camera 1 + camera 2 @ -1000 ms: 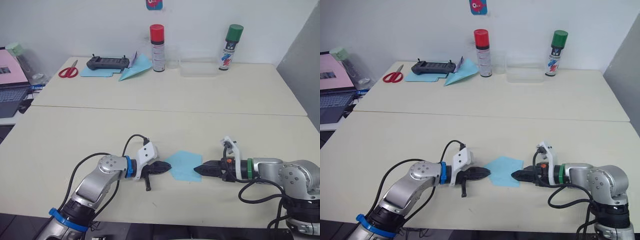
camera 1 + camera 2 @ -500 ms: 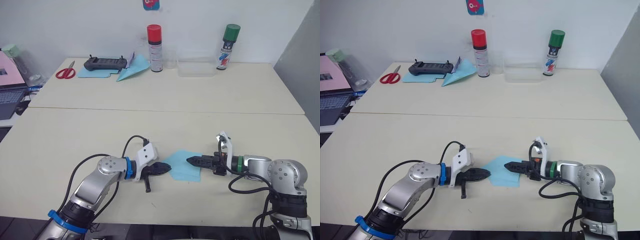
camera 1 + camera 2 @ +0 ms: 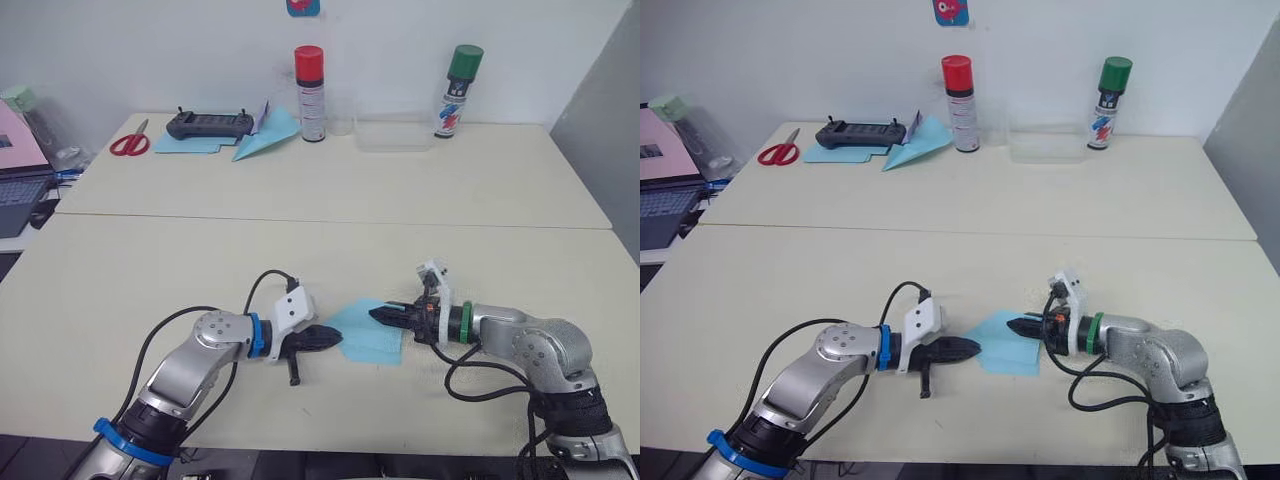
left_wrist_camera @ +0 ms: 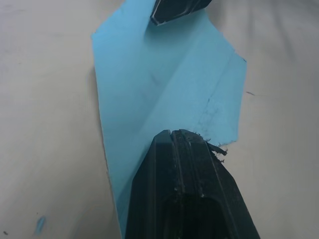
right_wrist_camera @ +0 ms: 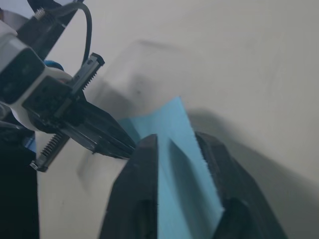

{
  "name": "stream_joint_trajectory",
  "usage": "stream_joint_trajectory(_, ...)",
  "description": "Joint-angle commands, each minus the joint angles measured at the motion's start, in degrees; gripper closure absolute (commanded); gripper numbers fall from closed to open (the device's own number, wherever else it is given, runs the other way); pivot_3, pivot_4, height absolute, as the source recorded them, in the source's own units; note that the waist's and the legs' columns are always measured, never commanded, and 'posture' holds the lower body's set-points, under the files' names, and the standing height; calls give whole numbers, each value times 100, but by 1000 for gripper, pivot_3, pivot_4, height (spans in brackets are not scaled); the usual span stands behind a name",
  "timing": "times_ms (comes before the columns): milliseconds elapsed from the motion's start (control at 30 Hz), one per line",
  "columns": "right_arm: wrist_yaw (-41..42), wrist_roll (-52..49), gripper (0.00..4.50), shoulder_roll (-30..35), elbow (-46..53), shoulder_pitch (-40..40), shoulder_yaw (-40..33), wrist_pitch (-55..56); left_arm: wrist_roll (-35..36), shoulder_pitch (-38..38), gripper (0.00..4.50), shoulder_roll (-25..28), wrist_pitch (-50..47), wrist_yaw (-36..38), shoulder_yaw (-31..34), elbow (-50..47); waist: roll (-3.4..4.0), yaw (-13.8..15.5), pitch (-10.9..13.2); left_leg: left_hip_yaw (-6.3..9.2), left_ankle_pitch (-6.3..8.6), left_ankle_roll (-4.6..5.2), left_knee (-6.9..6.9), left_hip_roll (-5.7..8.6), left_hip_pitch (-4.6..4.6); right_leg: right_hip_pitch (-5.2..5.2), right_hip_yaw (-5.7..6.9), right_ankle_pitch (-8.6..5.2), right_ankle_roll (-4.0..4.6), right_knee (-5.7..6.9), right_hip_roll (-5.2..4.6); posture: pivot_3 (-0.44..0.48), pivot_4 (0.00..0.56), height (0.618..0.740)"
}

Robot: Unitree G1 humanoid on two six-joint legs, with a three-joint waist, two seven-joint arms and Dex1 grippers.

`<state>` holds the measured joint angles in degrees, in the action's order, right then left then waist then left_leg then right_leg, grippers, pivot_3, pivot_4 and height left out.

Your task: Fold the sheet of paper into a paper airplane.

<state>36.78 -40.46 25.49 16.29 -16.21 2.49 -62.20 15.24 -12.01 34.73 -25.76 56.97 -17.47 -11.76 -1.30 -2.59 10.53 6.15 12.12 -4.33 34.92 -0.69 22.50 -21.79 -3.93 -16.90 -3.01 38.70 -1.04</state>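
Note:
The sheet of paper (image 3: 365, 337), light blue with a crease, lies flat on the near table between my two grippers. My left gripper (image 3: 338, 338) is shut, its tip resting on the sheet's left edge (image 4: 172, 133). My right gripper (image 3: 374, 315) reaches in from the right over the sheet's far part. In the right wrist view its fingers (image 5: 149, 149) stand a little apart, with blue paper showing in the gap. I cannot tell whether they pinch it. The two tips are close to each other over the sheet.
At the back of the far table stand a red-capped spray can (image 3: 311, 80), a green-capped can (image 3: 459, 90) and a clear tub (image 3: 393, 135). Back left lie a black controller (image 3: 212, 124), red scissors (image 3: 130, 143) and a neat blue dart-shaped plane (image 3: 265, 140). A laptop (image 3: 20, 190) sits at far left.
My right gripper has moved left from the sheet's right edge to over the sheet, nearer the left gripper. The left gripper has stayed put. The view shifted slightly.

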Motion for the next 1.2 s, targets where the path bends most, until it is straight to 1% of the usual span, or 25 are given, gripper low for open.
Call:
stream_joint_trajectory(33, 360, 262, 4475, 260, 475, 116, 307, 629, -94, 138, 4500, 188, -238, 81, -75, 133, 0, -1, 0, 0, 0, 0, 0, 0, 0, -1, 0, 0, 0, 0, 0, 0, 150, 740)
stream_joint_trajectory(133, 791, 708, 4475, 597, 815, 273, 684, 1488, -37, 75, 4500, 189, -342, 25, 37, 236, 0, -10, 0, 0, 0, 0, -1, -1, 1, -2, 1, -1, -1, -1, 0, 0, 150, 740)
stream_joint_trajectory(267, 1152, 1051, 4475, 797, 904, 425, 962, 2227, -45, 42, 4500, 178, -399, 25, 21, 301, 0, -24, 0, 0, 0, 0, -1, -1, 0, -2, 1, -1, -1, -1, 0, 0, 150, 740)
stream_joint_trajectory(367, 1365, 1502, 4475, 915, 798, 490, 1206, 2916, -46, 10, 4500, 142, -453, -2, 24, 322, -1, -25, 0, -1, 0, 0, 0, -1, 0, -2, 0, -1, -1, -1, 0, 0, 150, 740)
stream_joint_trajectory(467, 1500, 1730, 4475, 966, 709, 540, 1316, 3301, -22, 2, 4500, 126, -513, -20, 45, 317, -1, -24, 0, 0, 0, 0, 0, 0, 0, -1, 1, -1, -1, -1, 0, 0, 150, 740)
stream_joint_trajectory(533, 1661, 2071, 4475, 1097, 632, 584, 1498, 3713, -25, 3, 4500, 129, -513, -32, 55, 336, -1, -24, 0, 0, 0, 0, 0, -1, -1, -1, 0, -1, -1, -1, 0, 0, 150, 740)
stream_joint_trajectory(767, 1977, 3112, 4475, 1289, 48, 541, 2036, 4922, -1, -55, 4500, 24, -575, -83, 28, 342, -1, -20, 0, 0, 0, -1, 1, 1, -6, 6, 1, -1, -1, 0, -1, 0, 150, 740)
stream_joint_trajectory(1000, 2120, 3455, 4475, 1244, -282, 501, 2137, 5351, 93, 1, 4500, 203, -652, 54, 167, 238, -1, -15, 0, 1, 0, -1, 2, 1, -11, 11, 0, 0, -1, 0, -2, 0, 150, 740)
stream_joint_trajectory(1200, 2186, 3614, 4475, 1237, -358, 536, 2190, 5495, 622, -274, 4500, 688, -1118, 484, 566, 2, -3, -23, 2, 4, 0, -1, 1, -1, -10, 8, 3, -1, 0, 4, 0, 0, 150, 740)
